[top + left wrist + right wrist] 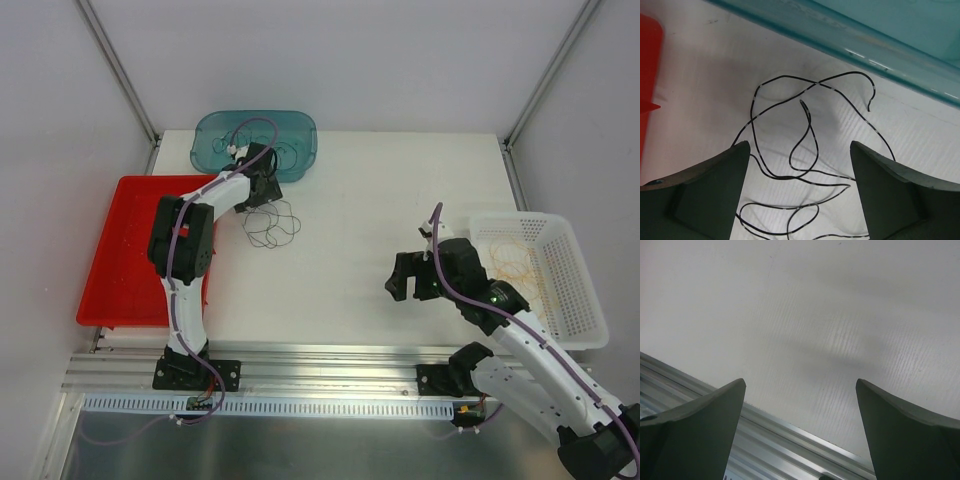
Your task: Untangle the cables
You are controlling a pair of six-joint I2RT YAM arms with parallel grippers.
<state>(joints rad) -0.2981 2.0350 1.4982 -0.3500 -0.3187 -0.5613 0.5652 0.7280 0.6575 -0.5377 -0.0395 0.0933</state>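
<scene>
At about five o'clock on the bench (350, 200), the right tool (800, 385) hangs over bare surface near the front rail, its fingers spread wide with nothing between them. Just beside it, at three o'clock, a white basket (585, 300) holds loose yellow-orange cable (510, 265). At nine o'clock a red tray (125, 250) lies along the bench edge. Farther back, around eleven o'clock, a thin black cable (785, 76) lies in open, crossing loops on the bench. The left tool (799, 145) hovers above those loops, fingers wide and gripping nothing. Just beyond it, at the far edge, sits a teal tub (215, 140).
</scene>
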